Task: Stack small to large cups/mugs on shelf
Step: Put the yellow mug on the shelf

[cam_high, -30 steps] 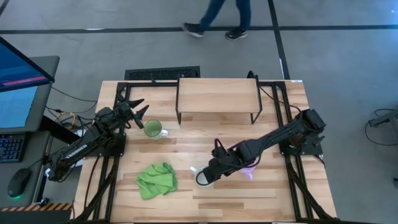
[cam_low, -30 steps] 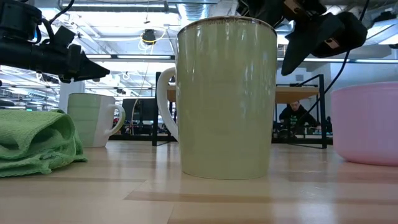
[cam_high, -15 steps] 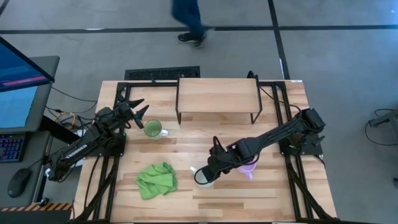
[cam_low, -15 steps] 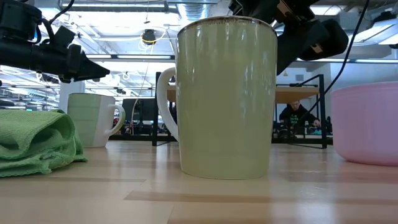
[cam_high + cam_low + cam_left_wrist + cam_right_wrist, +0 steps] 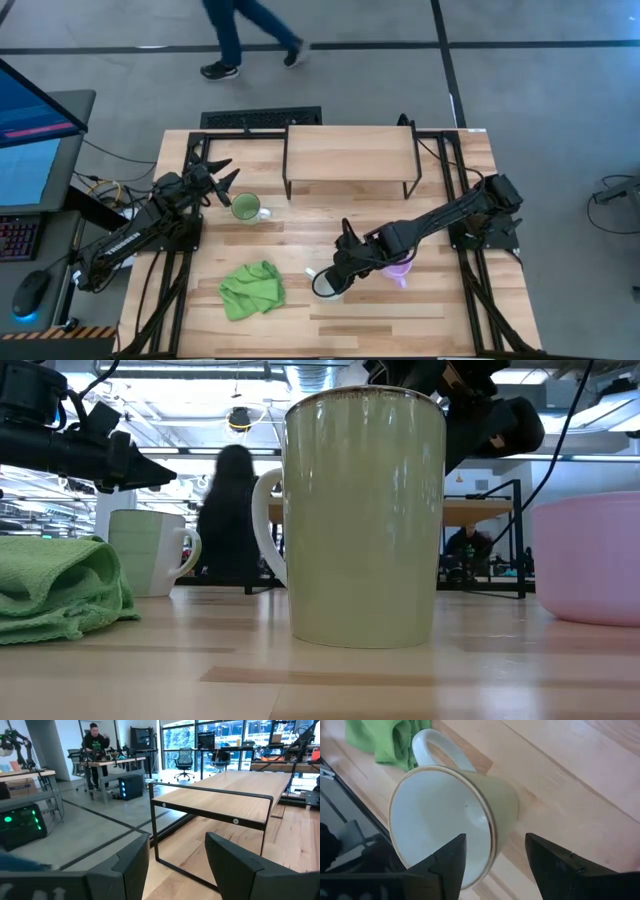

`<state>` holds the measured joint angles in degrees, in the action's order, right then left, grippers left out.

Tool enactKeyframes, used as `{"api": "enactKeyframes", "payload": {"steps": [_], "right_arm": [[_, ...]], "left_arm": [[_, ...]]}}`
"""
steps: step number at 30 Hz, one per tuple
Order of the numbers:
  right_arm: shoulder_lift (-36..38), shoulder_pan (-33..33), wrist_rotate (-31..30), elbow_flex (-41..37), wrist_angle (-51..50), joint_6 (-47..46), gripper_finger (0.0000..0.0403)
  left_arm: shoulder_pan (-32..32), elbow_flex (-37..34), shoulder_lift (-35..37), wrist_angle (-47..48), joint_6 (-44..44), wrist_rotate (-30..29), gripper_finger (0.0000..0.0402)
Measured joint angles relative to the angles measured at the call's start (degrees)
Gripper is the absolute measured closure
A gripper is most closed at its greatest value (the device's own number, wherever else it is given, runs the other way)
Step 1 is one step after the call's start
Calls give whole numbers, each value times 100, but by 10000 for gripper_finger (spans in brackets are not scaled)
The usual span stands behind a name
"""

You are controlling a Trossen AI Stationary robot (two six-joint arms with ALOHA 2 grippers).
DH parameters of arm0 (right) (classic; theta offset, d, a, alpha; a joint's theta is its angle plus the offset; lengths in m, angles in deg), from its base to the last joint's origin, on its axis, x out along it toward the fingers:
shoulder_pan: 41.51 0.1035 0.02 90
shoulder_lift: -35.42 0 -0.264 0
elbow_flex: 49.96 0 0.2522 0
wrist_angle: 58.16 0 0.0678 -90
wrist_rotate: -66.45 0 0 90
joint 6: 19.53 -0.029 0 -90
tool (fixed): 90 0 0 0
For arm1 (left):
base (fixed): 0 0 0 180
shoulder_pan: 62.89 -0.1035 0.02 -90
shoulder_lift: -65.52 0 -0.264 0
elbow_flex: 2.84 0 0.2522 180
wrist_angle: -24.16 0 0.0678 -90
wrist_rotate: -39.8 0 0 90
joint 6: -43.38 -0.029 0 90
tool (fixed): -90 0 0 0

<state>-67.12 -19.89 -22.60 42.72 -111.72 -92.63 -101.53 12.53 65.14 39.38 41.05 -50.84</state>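
You are looking down on a wooden tabletop [image 5: 440, 310] with two dark arms. Your right claw [image 5: 338, 272] hangs just above the cream mug [image 5: 324, 287], which stands upright near the front middle of the tabletop. From the right wrist, the fingers [image 5: 445, 865] stand wide apart over the mug's open rim [image 5: 442, 820], one over the inside and one outside the wall; they hold nothing. From table height the cream mug [image 5: 365, 515] fills the middle, handle on its left, with the right claw [image 5: 470, 405] dark above its rim.

The lilac mug [image 5: 401, 270] sits just beside the right arm, partly hidden under it. At table height only its pink side [image 5: 590, 560] shows.

Your left claw [image 5: 222, 178] waits at the back left, above the tabletop and just beside the green mug [image 5: 246, 208], which stands upright with its white handle toward the centre. Its fingers [image 5: 132, 865] are spread wide and empty, facing the shelf [image 5: 235, 792].

The shelf [image 5: 350, 152] stands at the back middle, its top bare. A green cloth [image 5: 252, 288] lies crumpled at the front left, near the cream mug. A person [image 5: 240, 35] walks on the floor beyond the tabletop.
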Motion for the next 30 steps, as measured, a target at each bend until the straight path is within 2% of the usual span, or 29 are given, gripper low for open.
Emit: {"api": "enactKeyframes", "payload": {"steps": [6, 18, 23, 30], "right_arm": [[0, -2, 0, 0, 0, -122, 178], [2, 54, 18, -103, -99, -1548, 181], [2, 85, 44, -120, -140, -1689, 210], [2, 90, 70, -120, -79, -1649, 278]], "left_arm": [[1, 0, 0, 1, 0, 0, 216], [1, 0, 2, -1, 0, 0, 216], [1, 0, 1, 0, 0, 0, 216], [-1, 0, 2, 1, 0, 0, 216]]}}
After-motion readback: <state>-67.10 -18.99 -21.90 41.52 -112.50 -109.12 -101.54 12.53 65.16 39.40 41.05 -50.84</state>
